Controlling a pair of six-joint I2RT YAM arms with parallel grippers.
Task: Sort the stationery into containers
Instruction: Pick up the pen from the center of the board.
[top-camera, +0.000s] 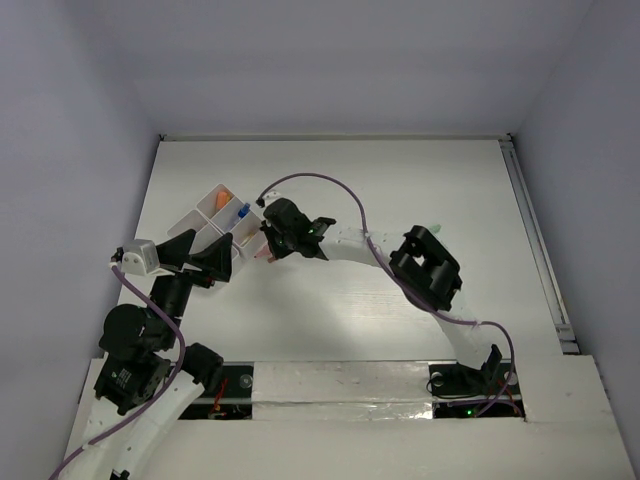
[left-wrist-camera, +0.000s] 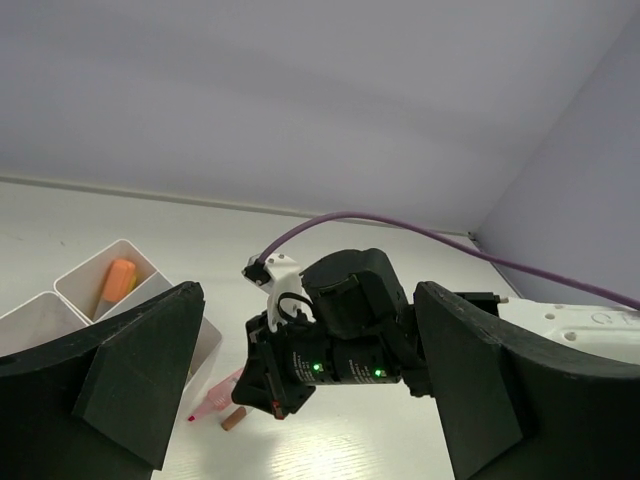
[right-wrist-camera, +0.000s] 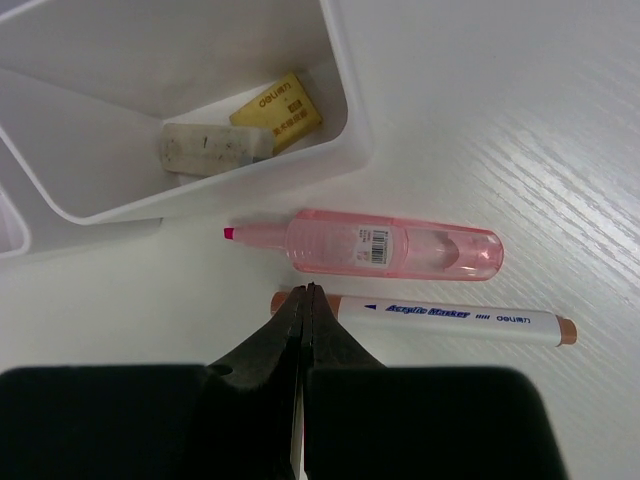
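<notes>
Note right fingers (right-wrist-camera: 285, 335) pressed shut, empty, over the 9 o'clock end of the white marker (right-wrist-camera: 450, 313) on the bench (right-wrist-camera: 500, 120); pink highlighter (right-wrist-camera: 390, 245) at 12 o'clock, beside the tray (right-wrist-camera: 340, 100). Note left fingers (left-wrist-camera: 140, 370) spread, empty. Recommend opening, centring across the barrel, then closing.

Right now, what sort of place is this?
Probably a lab robot cell: a white table enclosed by plain grey panels, left arm and right arm bolted at its edge, pink highlighter beside a white tray.

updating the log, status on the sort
Left gripper open, empty. Right gripper shut, tips at white marker. Pink highlighter, marker both outside tray. Nothing in the way.
</notes>
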